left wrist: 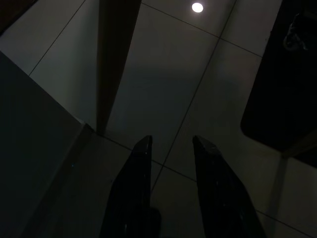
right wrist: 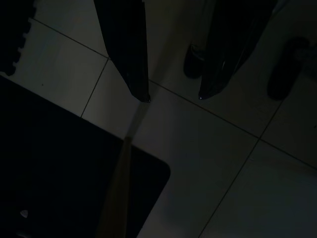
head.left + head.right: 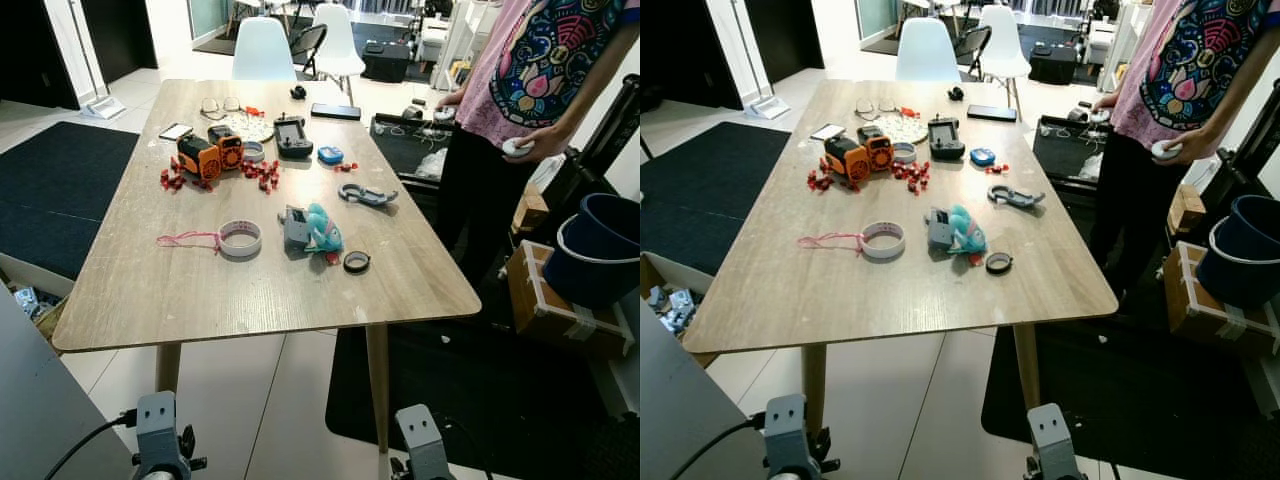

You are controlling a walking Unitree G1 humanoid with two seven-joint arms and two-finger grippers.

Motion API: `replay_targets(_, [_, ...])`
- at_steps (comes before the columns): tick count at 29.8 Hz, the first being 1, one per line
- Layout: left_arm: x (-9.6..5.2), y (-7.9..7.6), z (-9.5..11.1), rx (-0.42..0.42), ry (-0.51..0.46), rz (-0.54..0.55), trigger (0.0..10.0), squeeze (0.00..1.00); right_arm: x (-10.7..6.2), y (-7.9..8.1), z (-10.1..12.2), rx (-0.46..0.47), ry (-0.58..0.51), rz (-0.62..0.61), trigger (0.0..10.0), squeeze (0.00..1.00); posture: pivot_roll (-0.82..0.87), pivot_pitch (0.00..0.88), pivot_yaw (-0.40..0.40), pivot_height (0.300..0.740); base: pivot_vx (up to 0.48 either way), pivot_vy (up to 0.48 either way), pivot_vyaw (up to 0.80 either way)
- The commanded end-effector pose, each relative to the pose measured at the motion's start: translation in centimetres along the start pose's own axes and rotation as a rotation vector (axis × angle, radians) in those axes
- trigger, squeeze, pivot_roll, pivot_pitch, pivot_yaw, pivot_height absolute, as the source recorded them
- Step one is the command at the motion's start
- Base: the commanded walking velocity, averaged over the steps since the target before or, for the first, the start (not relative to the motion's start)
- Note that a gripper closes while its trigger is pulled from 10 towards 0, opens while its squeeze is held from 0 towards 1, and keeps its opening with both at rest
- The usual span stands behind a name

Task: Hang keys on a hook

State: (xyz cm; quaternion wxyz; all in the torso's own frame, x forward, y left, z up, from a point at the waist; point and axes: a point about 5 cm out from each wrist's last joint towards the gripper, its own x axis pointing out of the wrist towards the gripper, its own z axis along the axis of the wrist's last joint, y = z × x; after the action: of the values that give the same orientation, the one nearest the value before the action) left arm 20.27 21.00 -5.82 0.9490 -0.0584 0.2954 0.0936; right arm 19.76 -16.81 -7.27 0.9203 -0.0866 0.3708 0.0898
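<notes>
- The table point(image 3: 150, 290) stands right ahead, crowded with small things; the hook looks to be the grey plastic piece lying to the right of the keys.
- A person point(image 3: 540, 80) stands at the table's right side, about midway along it; any reach along that edge should stay well apart from them.
- The left gripper point(image 1: 171, 144) hangs low over the tiled floor point(image 1: 163, 74), fingers parted and empty.
- The right gripper point(image 2: 173, 96) hangs the same way, fingers apart, holding nothing.
- The keys point(image 3: 310, 230) look to be the bunch with a teal fluffy charm near the table's middle, lying flat, just beside a small dark ring point(image 3: 356, 262).
- My judgement: the step in hand is the approach and pick. Step closer first, then come down with the right gripper on the grey fob end, not the soft charm, which would likely squash and slip.
</notes>
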Motion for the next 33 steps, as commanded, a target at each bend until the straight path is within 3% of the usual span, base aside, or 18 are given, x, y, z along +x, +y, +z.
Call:
replay_targets(1, [0.05, -0.34, -0.1, -0.001, 0.011, -0.008, 10.0, 0.0, -0.04, -0.22, -0.08, 0.013, 0.004, -0.01, 10.0, 0.0, 0.07, 0.043, -0.05, 0.74, 0.0, 0.0, 0.0])
replay_targets(33, [0.02, -0.37, -0.04, 0.034, 0.004, -0.02, 10.0, 0.0, -0.26, -0.2, -0.68, 0.002, 0.018, -0.006, 10.0, 0.0, 0.07, 0.022, -0.052, 0.74, 0.0, 0.0, 0.0])
